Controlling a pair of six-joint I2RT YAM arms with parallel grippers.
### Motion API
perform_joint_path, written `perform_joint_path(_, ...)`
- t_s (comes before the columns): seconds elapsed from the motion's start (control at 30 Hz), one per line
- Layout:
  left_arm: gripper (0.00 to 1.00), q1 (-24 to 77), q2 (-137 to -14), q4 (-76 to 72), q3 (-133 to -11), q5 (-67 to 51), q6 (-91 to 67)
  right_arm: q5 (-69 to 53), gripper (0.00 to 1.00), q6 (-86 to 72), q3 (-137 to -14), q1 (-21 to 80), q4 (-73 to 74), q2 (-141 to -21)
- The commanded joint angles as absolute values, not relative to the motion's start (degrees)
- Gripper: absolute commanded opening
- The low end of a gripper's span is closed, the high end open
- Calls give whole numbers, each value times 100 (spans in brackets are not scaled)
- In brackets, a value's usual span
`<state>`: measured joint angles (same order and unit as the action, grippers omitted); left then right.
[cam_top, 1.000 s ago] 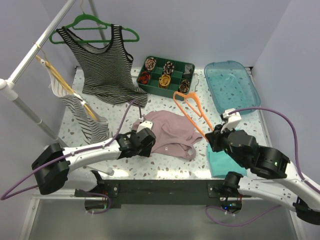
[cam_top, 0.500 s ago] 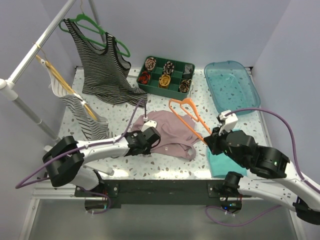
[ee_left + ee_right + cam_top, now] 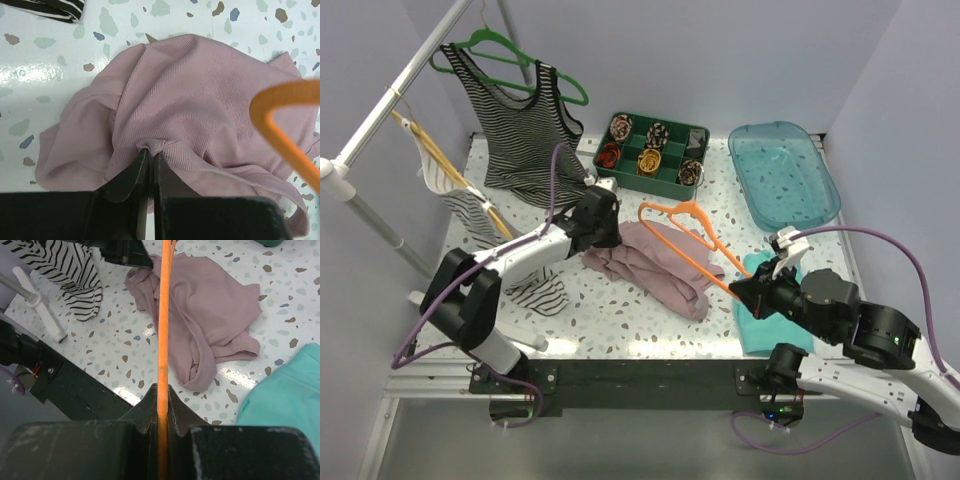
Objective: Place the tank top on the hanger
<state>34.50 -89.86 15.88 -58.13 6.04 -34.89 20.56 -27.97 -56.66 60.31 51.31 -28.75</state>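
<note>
Now | left gripper pinched shut on a fold of the tank top, pulled into a bunch on the table | right gripper clamped on the hanger, swung across above the fabric | threading likely next.

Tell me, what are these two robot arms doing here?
The left gripper pinches a fold of the pink tank top, which lies crumpled on the speckled table. The right gripper clamps the orange hanger and holds it out over the top. The top is not on the hanger yet.
</note>
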Motion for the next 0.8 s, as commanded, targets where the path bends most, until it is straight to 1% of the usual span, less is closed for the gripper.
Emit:
perform_joint_path(0.0,0,3261,-9298,1301,-6249,176,-3507,1635,0,-2725,-5582,6038,4615,-2830)
perform_joint_path(0.3,0,3155,-9334,1450,-6477,202,-3445,1248,0,-2663,-5221,6038,4500,-2970)
perform_joint_path(0.6,1,3085,-9255,1626,-6671,255,-3358,1309,0,-2681,-5072,6038,4518,-2953)
perform_joint_path(0.77,2,3085,-9141,1784,-6776,290,-3278,1151,0,-2646,-4826,6038,4263,-3023)
